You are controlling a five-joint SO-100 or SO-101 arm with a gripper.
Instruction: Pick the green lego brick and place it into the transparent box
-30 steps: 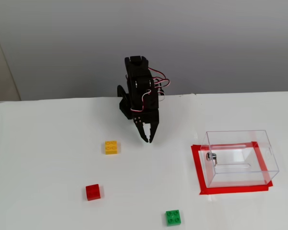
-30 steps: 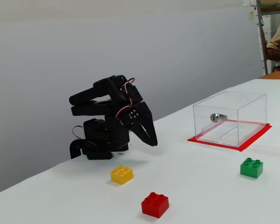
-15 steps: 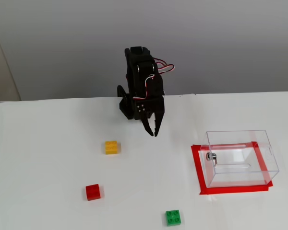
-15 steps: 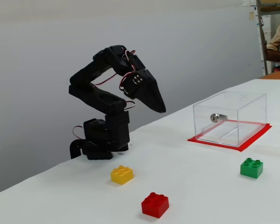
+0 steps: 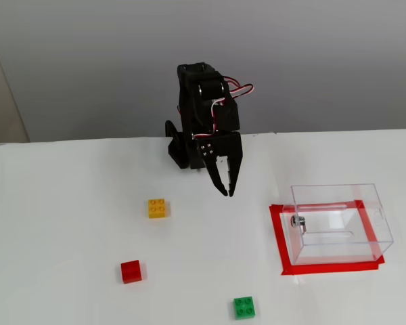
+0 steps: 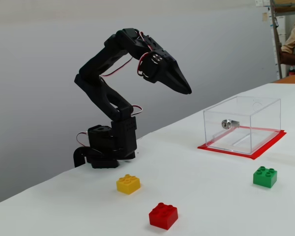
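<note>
The green lego brick sits on the white table near the front edge; it also shows at the right in a fixed view. The transparent box stands on a red tape frame at the right, with a small metal knob on its left wall; it also shows in a fixed view. My black gripper hangs in the air above the table, tips together, empty, well behind and left of the green brick. In a fixed view it points down toward the box.
A yellow brick lies left of the gripper and a red brick lies nearer the front left. The arm's base stands at the table's back edge by a grey wall.
</note>
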